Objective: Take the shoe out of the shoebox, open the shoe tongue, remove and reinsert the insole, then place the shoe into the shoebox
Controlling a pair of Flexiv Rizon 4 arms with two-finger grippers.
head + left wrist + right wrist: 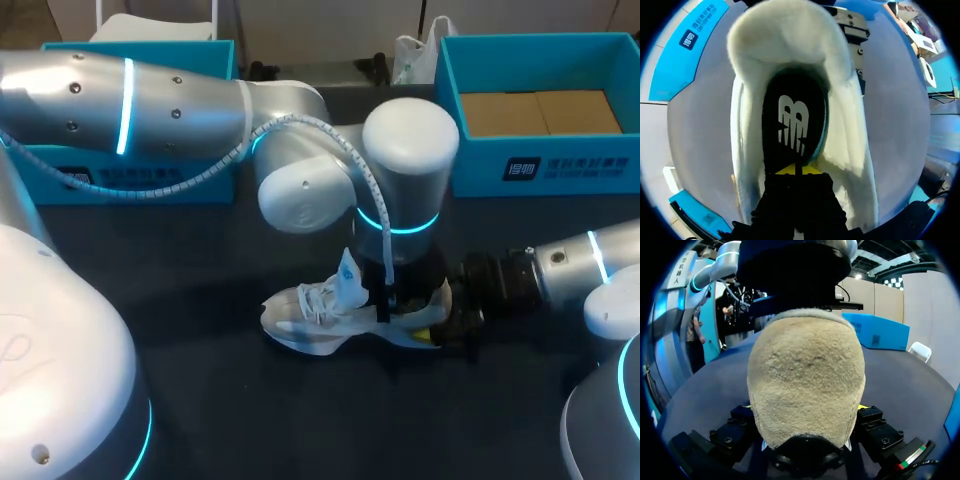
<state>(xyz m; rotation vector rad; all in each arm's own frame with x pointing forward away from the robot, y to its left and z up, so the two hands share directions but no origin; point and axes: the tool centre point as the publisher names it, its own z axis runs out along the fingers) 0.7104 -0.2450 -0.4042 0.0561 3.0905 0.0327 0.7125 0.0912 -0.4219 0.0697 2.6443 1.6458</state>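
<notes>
While the shoe [320,315] lies crosswise, toe leftward, right tool [432,325] clamps heel; left tool [795,170]: shut at the shoe's opening.

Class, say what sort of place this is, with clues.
Likely a robot lab or demo bench: left arm and right arm meet at a white shoe on a dark table, by a blue shoebox.

Robot lab or demo-floor workcell, not a home or shop. Evidence: two silver industrial arms, left arm [120,100] and right arm [575,265], with glowing cyan ring lights at the joints and a spiral-wrapped cable along the left one; both work over one bare dark table [300,420]. Staged props only: a white shoe [315,315], an open blue shoebox [540,165], and a second blue box [150,47].
</notes>
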